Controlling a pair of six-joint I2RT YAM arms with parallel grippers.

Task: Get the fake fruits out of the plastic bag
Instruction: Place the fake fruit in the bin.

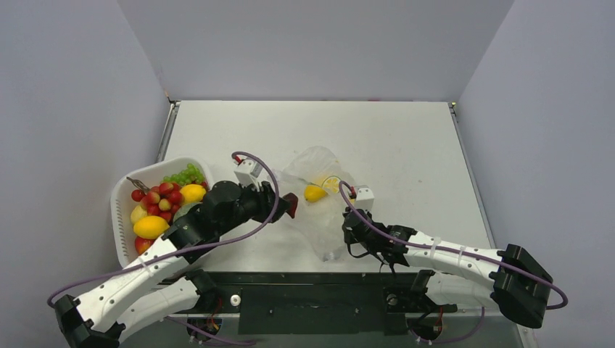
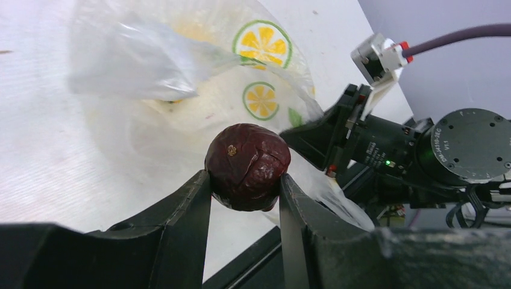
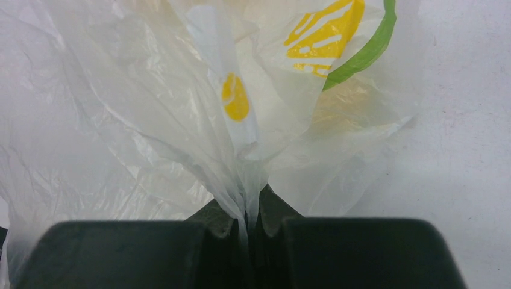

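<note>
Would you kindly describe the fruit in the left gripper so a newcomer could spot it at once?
Find the white basket on the left; the left arm stretches past it toward the plastic bag. The fruit is clamped in the left gripper, just short of the bag. It alone is dark maroon and wrinkled, unlike the yellow fruit inside the bag.

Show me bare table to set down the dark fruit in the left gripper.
Bare: the far table beyond the plastic bag, and the strip between bag and right edge. Crowded: the full white basket, and the near centre, where the left gripper and right gripper flank the bag.
</note>
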